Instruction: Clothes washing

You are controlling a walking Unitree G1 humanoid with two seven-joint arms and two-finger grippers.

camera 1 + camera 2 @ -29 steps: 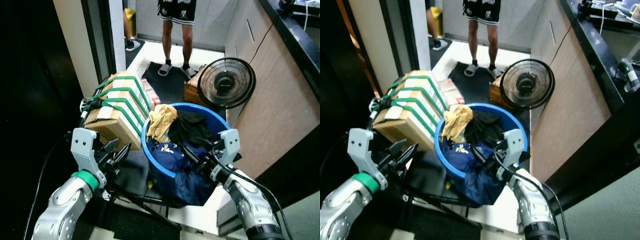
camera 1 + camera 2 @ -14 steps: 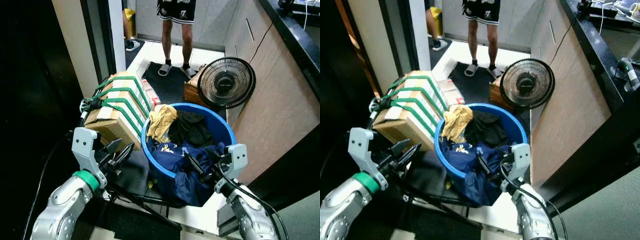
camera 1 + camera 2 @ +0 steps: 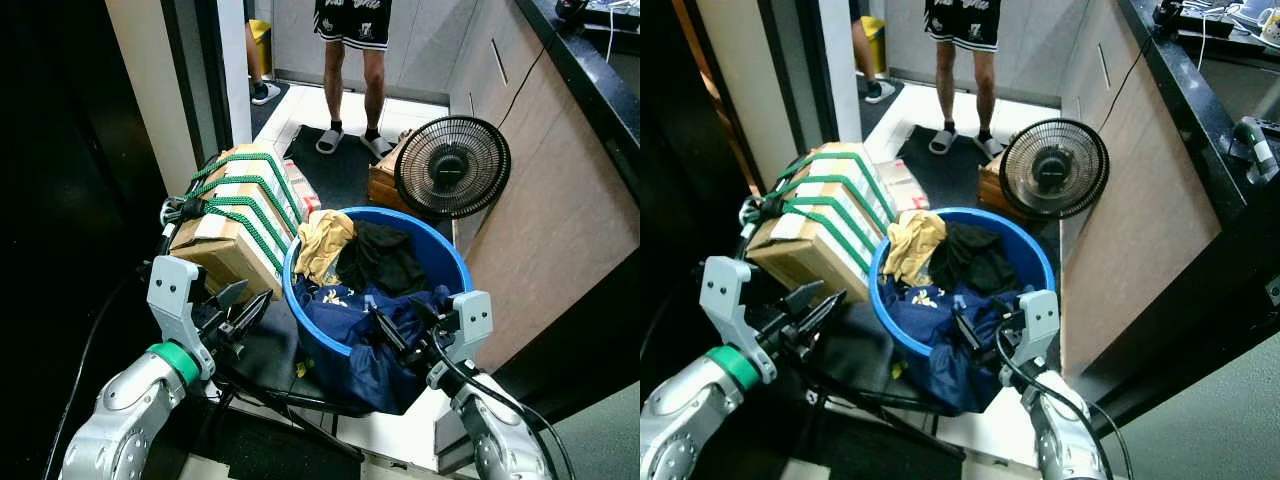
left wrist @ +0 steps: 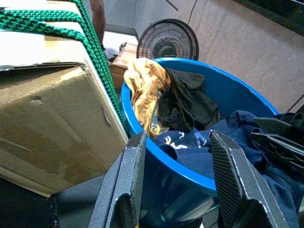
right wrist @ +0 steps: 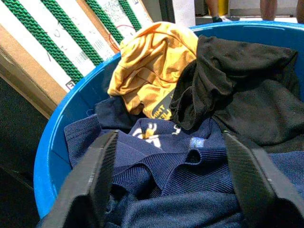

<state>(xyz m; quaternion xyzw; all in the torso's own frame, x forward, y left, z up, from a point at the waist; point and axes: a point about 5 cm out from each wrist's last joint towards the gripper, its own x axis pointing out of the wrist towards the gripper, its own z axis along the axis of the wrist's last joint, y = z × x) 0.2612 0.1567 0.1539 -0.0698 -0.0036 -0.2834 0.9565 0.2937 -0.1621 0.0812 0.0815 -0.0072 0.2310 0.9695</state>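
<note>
Basin [image 3: 455, 262]: blue, round, heaped with navy [image 5: 190, 185], black [image 5: 247, 95] and mustard clothes [image 5: 152, 66].
Left gripper [image 3: 240, 303]: fingers spread, beside basin's edge.
Right gripper [image 3: 400, 330]: fingers spread over navy cloth.

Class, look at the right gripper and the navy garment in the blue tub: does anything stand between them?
Nothing visible does. The right gripper hangs open over the navy garment at the near edge of the tub.
</note>
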